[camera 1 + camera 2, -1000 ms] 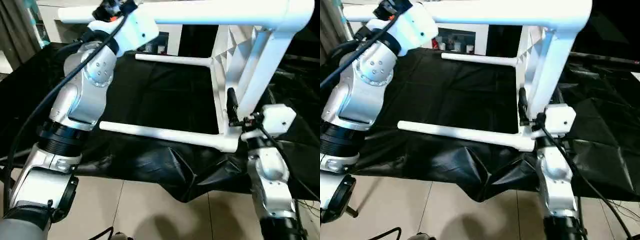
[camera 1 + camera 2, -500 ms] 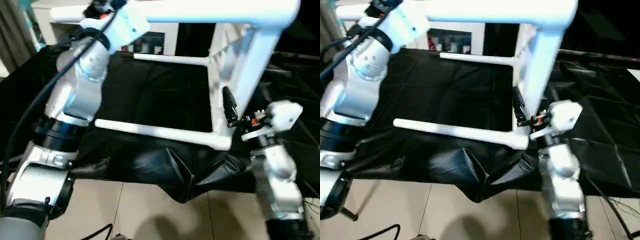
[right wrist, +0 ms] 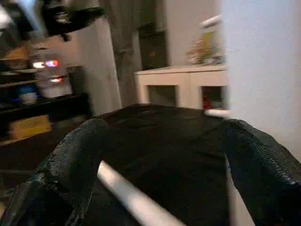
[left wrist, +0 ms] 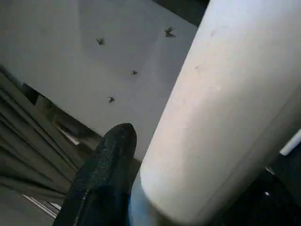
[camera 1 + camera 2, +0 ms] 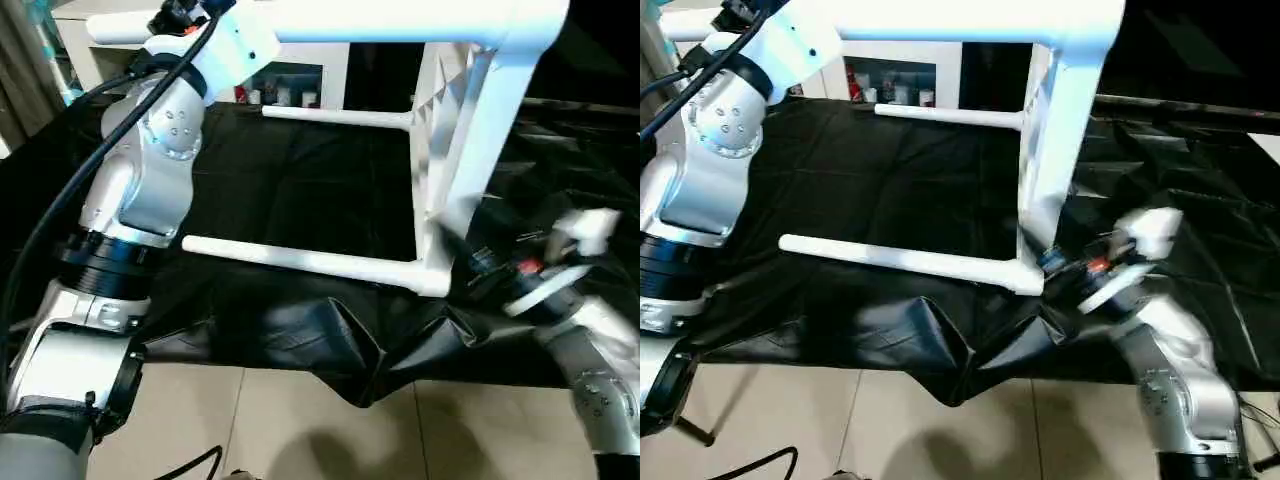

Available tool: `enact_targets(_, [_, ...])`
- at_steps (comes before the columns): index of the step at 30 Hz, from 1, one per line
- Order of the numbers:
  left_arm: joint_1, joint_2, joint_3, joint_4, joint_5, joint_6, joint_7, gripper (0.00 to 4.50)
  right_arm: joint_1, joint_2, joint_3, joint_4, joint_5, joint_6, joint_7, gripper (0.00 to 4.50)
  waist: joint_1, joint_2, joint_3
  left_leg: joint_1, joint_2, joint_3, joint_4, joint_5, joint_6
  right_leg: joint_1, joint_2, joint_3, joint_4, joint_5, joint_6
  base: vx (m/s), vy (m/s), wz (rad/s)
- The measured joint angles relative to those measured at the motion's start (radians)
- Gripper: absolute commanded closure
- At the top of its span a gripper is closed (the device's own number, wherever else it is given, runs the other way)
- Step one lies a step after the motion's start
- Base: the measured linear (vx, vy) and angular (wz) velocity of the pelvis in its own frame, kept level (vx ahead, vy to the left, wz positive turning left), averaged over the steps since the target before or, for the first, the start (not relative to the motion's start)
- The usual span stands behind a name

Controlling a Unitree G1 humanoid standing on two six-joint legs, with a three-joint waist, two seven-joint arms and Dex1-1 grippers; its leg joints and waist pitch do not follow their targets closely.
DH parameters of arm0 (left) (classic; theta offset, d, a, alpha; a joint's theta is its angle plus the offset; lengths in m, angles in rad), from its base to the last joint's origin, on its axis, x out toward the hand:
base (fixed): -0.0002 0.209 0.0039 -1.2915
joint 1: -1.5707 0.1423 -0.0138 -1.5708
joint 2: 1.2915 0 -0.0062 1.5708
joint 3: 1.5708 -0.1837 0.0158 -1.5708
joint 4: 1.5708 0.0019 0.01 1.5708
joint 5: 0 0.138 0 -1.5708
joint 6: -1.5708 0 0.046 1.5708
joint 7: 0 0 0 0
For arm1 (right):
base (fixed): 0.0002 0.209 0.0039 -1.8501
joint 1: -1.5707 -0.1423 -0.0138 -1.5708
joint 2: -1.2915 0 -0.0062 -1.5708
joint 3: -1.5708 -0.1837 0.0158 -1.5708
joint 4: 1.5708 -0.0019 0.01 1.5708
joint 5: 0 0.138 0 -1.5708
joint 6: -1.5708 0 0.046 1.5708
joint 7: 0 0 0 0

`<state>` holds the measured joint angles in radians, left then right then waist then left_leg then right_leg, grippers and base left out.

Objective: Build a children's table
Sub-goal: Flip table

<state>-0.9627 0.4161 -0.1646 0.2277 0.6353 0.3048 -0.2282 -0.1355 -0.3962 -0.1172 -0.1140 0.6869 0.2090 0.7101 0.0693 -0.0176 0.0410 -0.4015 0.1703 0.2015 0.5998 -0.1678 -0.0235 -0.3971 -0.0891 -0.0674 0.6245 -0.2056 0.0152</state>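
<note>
The right gripper [image 3: 160,155] has let go and pulled back, fingers spread empty, leaving the left gripper [image 4: 127,188], clamped on a leg [image 4: 221,117], holding the children's table [image 5: 455,150], apparently fully legged, alone.

Left arm [image 5: 140,190]: silver segmented housings, black joint rings, white wrist module, external black cable. Right arm [image 5: 1170,370]: silver, white wrist block, red marking. Fingers [image 3: 80,160]: black, textured.

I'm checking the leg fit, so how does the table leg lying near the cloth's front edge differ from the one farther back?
The near leg lies on the black cloth and looks longer and thicker. The far leg looks thinner and shorter and sits farther back. Both are white tapered tubes joined to the tipped tabletop.
</note>
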Motion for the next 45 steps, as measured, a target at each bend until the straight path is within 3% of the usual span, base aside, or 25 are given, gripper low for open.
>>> enact_targets(5, [-0.010, 0.001, -0.001, 0.012, 0.000, -0.005, 0.000, 2.33, -0.007, -0.019, -0.017, 0.005, 0.004, 0.005, 0.006, 0.41, 0.009, 0.001, 0.000, 0.000, 0.000, 0.000, 0.000, 0.000, 0.000, 0.000, 0.000, 0.000, -0.002, 0.000, 0.000, 0.000, 0.000, 0.00])
enact_targets(13, [-0.008, 0.012, -0.001, -0.003, 0.000, -0.004, -0.012, 2.33, -0.070, -0.010, -0.018, 0.065, -0.067, -0.015, -0.024, 0.41, 0.012, 0.001, 0.000, 0.000, 0.000, 0.000, -0.001, 0.000, 0.000, -0.002, 0.000, 0.000, -0.002, 0.000, 0.000, 0.000, 0.000, 0.00])
enact_targets(22, [0.062, 0.047, 0.005, -0.167, 0.000, 0.065, -0.116, 2.36, -0.148, -0.005, 0.001, 0.171, -0.129, -0.071, -0.023, 0.41, 0.006, 0.002, -0.001, 0.001, 0.000, 0.000, -0.002, 0.000, 0.000, -0.002, 0.000, 0.000, -0.002, 0.000, -0.001, 0.000, 0.000, 0.00])
enact_targets(34, [0.102, 0.046, 0.013, -0.323, -0.005, 0.187, -0.258, 2.36, -0.173, -0.005, -0.002, 0.231, -0.170, -0.122, -0.001, 0.41, 0.015, 0.004, -0.003, 0.001, 0.000, 0.001, -0.002, 0.000, 0.000, -0.003, 0.000, 0.000, -0.003, 0.001, -0.003, 0.000, 0.000, 0.00])
enact_targets(37, [0.100, 0.003, 0.017, -0.335, -0.010, 0.246, -0.283, 2.36, -0.138, 0.013, 0.032, 0.166, -0.166, -0.071, 0.015, 0.41, 0.025, 0.007, -0.004, 0.001, 0.000, 0.001, -0.003, 0.000, 0.000, -0.002, 0.000, 0.000, -0.004, 0.002, -0.003, 0.000, 0.000, 0.00])
enact_targets(41, [0.069, -0.073, 0.017, -0.340, -0.034, 0.285, -0.292, 2.35, -0.107, 0.067, 0.146, 0.090, -0.146, -0.020, 0.038, 0.41, 0.051, 0.029, -0.005, -0.001, -0.001, 0.006, -0.007, 0.000, 0.000, -0.001, -0.004, 0.002, -0.004, 0.000, 0.000, 0.000, 0.000, 0.00])
enact_targets(43, [0.048, -0.106, 0.029, -0.341, -0.073, 0.310, -0.292, 2.34, -0.095, 0.070, 0.173, 0.073, -0.146, -0.015, 0.043, 0.41, 0.068, 0.032, -0.005, -0.001, -0.001, 0.010, -0.009, 0.000, 0.001, 0.000, -0.005, 0.004, -0.004, -0.001, 0.000, 0.000, 0.000, 0.00])
enact_targets(45, [0.039, -0.131, 0.058, -0.341, -0.104, 0.332, -0.292, 2.34, -0.088, 0.070, 0.179, 0.069, -0.146, -0.012, 0.047, 0.41, 0.074, 0.032, -0.005, -0.001, -0.001, 0.010, -0.008, 0.001, 0.001, 0.000, -0.005, 0.004, -0.004, -0.001, 0.000, 0.000, 0.000, 0.00])
